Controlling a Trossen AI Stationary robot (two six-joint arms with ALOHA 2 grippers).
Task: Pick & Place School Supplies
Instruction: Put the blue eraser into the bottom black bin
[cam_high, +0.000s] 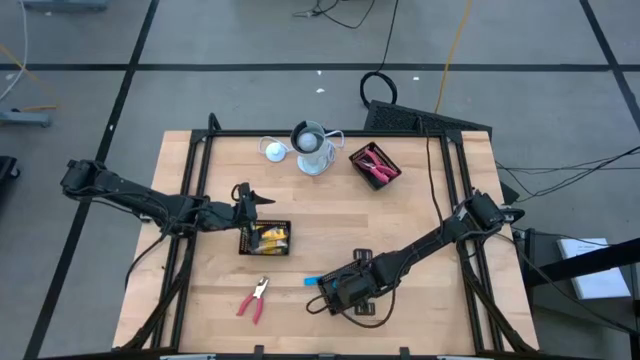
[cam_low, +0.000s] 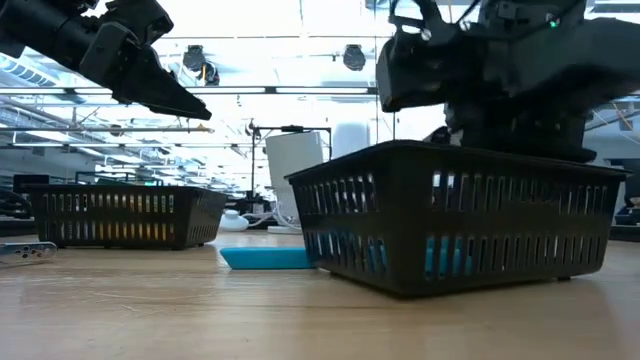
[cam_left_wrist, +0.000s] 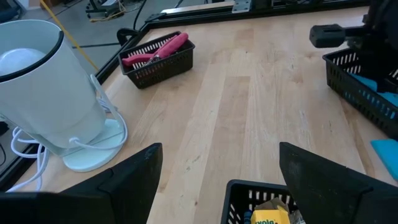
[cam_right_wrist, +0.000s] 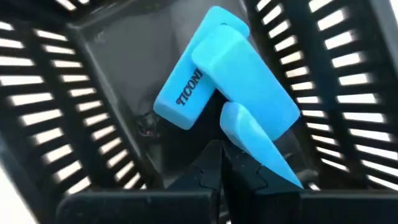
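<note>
Right tool (cam_right_wrist: 222, 163) closed, empty, apparently just beside blue erasers (cam_right_wrist: 214, 68) in tray (cam_right_wrist: 74, 93); left tool (cam_left_wrist: 217, 168) open.

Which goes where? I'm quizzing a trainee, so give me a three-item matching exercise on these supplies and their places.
1 yellow-and-black pieces
2 loose blue eraser
3 loose red-handled pliers

A alone on bare table
B on the table beside the eraser tray under the right gripper
C in the centre tray by the left gripper

Pairs: 1-C, 2-B, 3-A
</note>
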